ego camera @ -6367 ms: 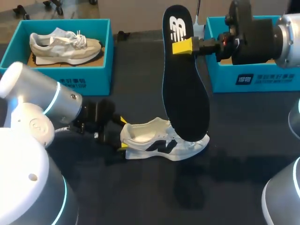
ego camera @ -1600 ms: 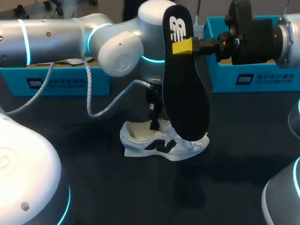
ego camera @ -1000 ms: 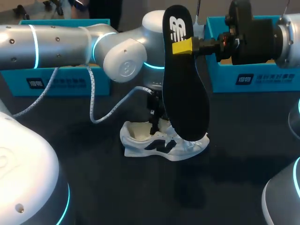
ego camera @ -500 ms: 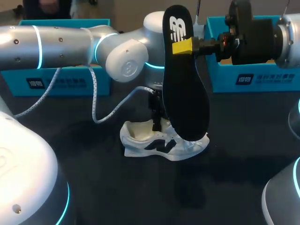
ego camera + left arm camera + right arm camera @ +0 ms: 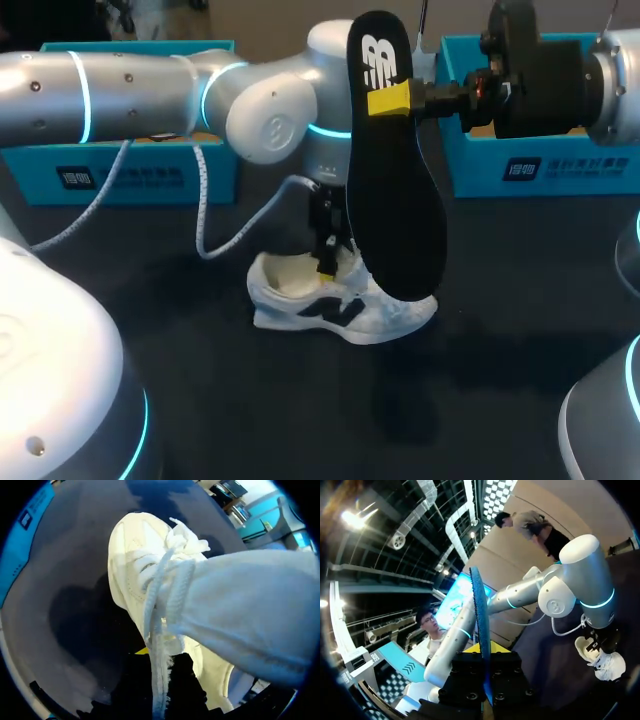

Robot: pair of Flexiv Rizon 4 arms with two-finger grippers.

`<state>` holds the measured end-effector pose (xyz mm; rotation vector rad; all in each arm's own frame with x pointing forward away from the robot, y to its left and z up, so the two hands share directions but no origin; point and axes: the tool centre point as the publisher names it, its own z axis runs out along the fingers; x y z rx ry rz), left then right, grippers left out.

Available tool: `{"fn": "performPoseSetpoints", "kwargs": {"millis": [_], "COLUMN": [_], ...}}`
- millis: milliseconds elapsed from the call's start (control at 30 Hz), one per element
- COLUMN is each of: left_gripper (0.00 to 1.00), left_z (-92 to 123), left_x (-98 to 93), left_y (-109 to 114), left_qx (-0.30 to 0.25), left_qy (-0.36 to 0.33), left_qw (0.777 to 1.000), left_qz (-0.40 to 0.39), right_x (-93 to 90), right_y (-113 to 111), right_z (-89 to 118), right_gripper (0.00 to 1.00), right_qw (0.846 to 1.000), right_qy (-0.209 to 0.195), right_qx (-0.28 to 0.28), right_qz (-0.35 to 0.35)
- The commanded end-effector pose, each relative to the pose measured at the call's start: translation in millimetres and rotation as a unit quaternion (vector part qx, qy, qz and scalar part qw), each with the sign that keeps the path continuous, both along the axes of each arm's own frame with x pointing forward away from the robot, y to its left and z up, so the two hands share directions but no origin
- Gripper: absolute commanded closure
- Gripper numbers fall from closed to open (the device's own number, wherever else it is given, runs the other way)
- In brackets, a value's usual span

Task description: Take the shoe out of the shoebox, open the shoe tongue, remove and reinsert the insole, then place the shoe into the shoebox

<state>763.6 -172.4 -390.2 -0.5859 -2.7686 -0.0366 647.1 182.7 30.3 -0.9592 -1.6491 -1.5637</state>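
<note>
A white shoe (image 5: 345, 312) with a black side mark lies on the dark table, toe to the right. My left gripper (image 5: 326, 262) comes down into its opening and is shut on the shoe tongue (image 5: 250, 620), with the laces (image 5: 162, 595) bunched at its fingers (image 5: 160, 680). My right gripper (image 5: 392, 100) holds the black insole (image 5: 395, 190) high above the shoe. The insole hangs upright, its lower end in front of the shoe's toe. In the right wrist view the insole (image 5: 479, 605) stands edge-on between the yellow tips (image 5: 485, 650), with the shoe (image 5: 607, 664) far below.
A blue shoebox (image 5: 100, 175) stands at the back left, mostly hidden behind my left arm. A second blue shoebox (image 5: 530, 165) stands at the back right behind my right gripper. Bare dark table lies in front of the shoe.
My left gripper has closed on the tongue, and the shoe has shifted slightly left. Before that the left arm swung from the shoe's heel to above it. The right arm held still.
</note>
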Motion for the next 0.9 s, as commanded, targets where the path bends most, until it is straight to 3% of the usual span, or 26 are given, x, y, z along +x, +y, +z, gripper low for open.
{"fn": "performPoseSetpoints", "kwargs": {"millis": [33, 67, 200, 300, 900], "left_gripper": [1.00, 1.00, 1.00, 1.00, 1.00], "left_z": [23.7, 25.6, 43.7, 52.9, 57.1], "left_x": [9.8, 9.6, 6.0, 1.3, 0.1], "left_y": [-8.5, -8.5, -6.1, -1.6, -2.4], "left_qx": [0.039, 0.041, 0.033, 0.010, 0.008], "left_qy": [0.054, 0.056, 0.055, 0.025, 0.012], "left_qw": [0.990, 0.989, 0.954, 0.897, 0.894], "left_qz": [-0.123, -0.131, -0.294, -0.441, -0.448], "right_x": [1.4, 1.4, 1.4, 1.4, 1.4], "right_y": [3.4, 3.4, 3.4, 3.4, 3.4], "right_z": [0.8, 0.8, 0.8, 0.8, 0.8], "right_gripper": [1.00, 1.00, 1.00, 1.00, 1.00], "right_qw": [1.000, 1.000, 1.000, 1.000, 1.000], "right_qy": [0.001, 0.001, 0.001, 0.001, 0.001], "right_qx": [-0.002, -0.002, -0.002, -0.002, -0.002], "right_qz": [0.000, 0.000, 0.000, 0.000, 0.000]}}
